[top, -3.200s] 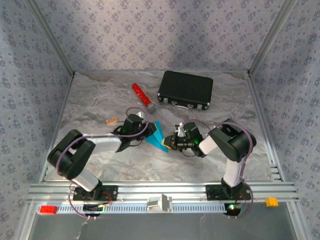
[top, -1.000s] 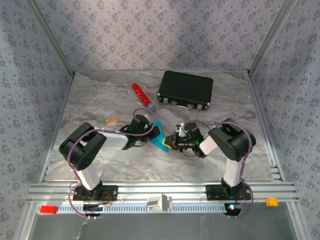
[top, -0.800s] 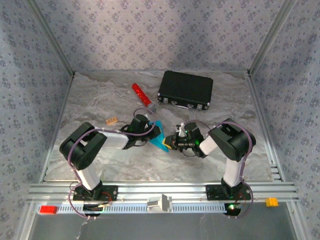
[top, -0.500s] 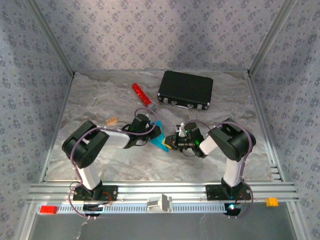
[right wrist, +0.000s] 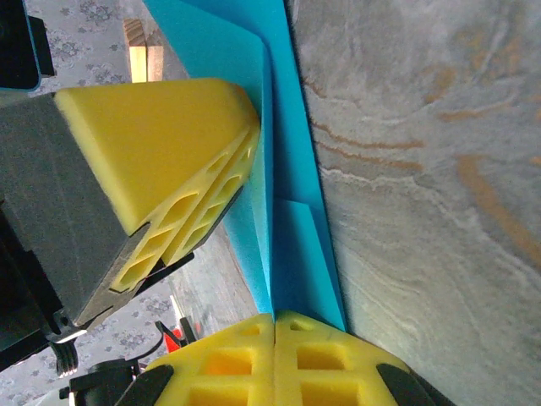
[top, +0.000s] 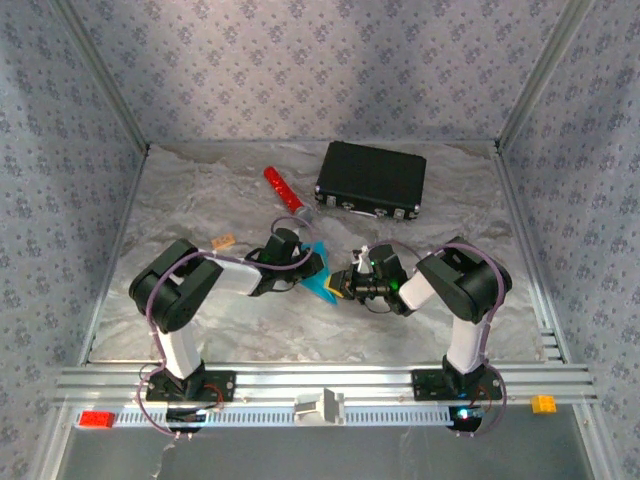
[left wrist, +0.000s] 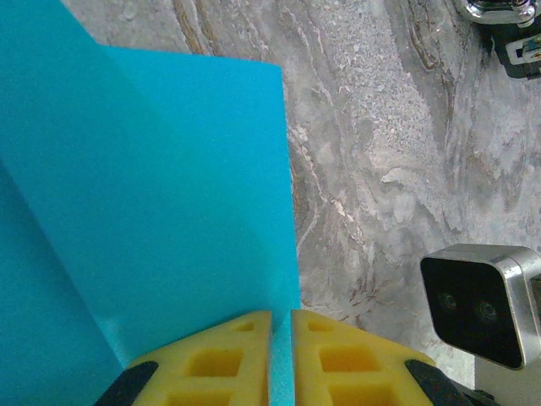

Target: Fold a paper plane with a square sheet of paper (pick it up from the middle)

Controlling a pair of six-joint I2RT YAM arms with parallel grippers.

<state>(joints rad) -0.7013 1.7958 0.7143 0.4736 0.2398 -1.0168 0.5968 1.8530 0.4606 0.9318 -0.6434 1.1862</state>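
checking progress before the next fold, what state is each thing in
cyan paper sheet: partly folded, pinched by both tools
left tool: shut on the sheet's edge
right tool: shut on the folded sheet
black case: closed, lying flat
red cylinder: lying on its side

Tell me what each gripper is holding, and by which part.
Both hold the partly folded cyan paper. The left gripper pinches one edge of it, and the right gripper clamps the folded layers at another edge.
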